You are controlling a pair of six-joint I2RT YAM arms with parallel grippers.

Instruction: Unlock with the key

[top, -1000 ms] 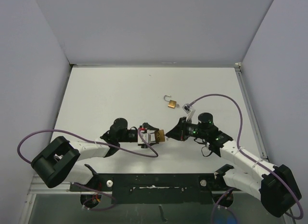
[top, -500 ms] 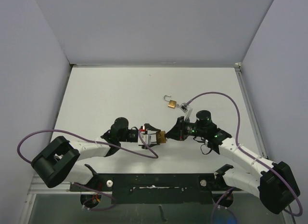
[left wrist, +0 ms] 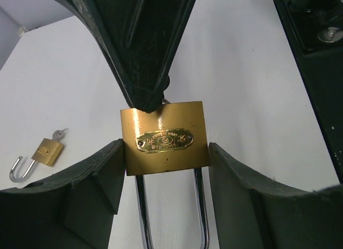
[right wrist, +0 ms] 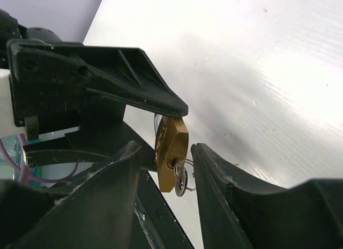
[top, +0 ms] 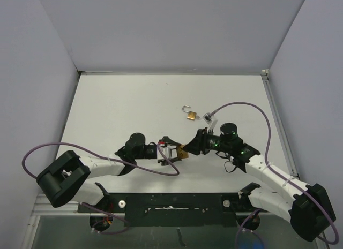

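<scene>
- The left gripper (top: 176, 152) has its jaws closed on the brass padlock (left wrist: 164, 137), one finger pressed on each narrow side of the body.
- The padlock is held off the table (top: 118, 110), over its 6 o'clock part, between the two arms. In the left wrist view the engraved plate faces the camera and the steel shackle (left wrist: 142, 217) runs toward 6 o'clock.
- A key (right wrist: 180, 179) sits in the keyhole in the padlock's end face, and a thin ring hangs from it.
- The right gripper (right wrist: 165, 146) meets that end from 3 o'clock in the top view. Its jaws are parted, one finger either side of the key, with a gap showing on the left side.
- In the left wrist view, a dark right finger (left wrist: 144, 72) tapers down to touch the padlock's edge at 12 o'clock.
- A second padlock (top: 191, 115), smaller, lies on the table toward 12 o'clock of the held one and well apart from it. Its shackle is swung open and its own key (left wrist: 60, 134) is in the body.
</scene>
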